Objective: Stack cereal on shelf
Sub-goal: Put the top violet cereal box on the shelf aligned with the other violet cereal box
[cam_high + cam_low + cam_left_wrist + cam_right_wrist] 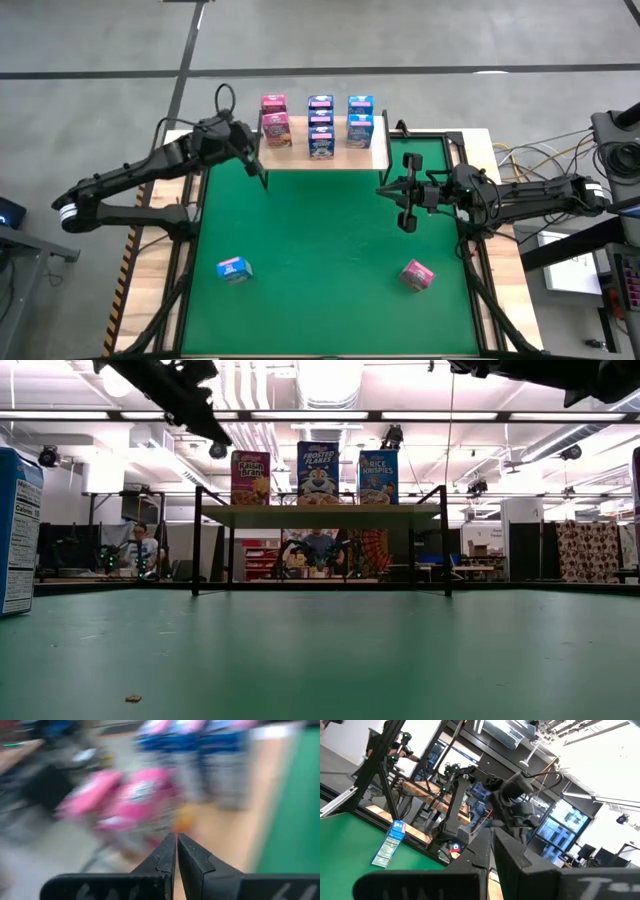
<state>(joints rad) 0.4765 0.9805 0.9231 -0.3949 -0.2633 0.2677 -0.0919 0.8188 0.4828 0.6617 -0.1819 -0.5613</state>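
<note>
Count from the high view: seven cereal boxes on the shelf (378,150), in three columns. Left column is two pink boxes (275,118), middle column three blue boxes (321,126), right column two blue boxes (361,118). Two more are loose on the green mat (330,240), well apart: a blue box (233,268) near the front left and a pink box (417,274) near the front right. Nine total.

Left pincer (262,180) sits at the shelf's left front corner, just beside the pink column, fingers pressed together, nothing in them. Right pincer (386,189) is over the mat just in front of the shelf's right end, also closed and empty.

View differences:
- Low view shows only the three front boxes on the shelf (315,515), with fronts readable: Raisin Bran (250,478), Frosted Flakes (317,472), Rice Krispies (378,476). The columns behind them are hidden. The shelf's black legs show here. A box side (18,532) fills the left edge. A person sits far back in the room.
- Left wrist view is motion-blurred: pink and blue boxes on the plank beyond the closed fingertips (170,851), count unreadable.
- Right wrist view shows the blue box (390,845) standing on the mat, with the left arm beyond it. The shelf is out of frame.
</note>
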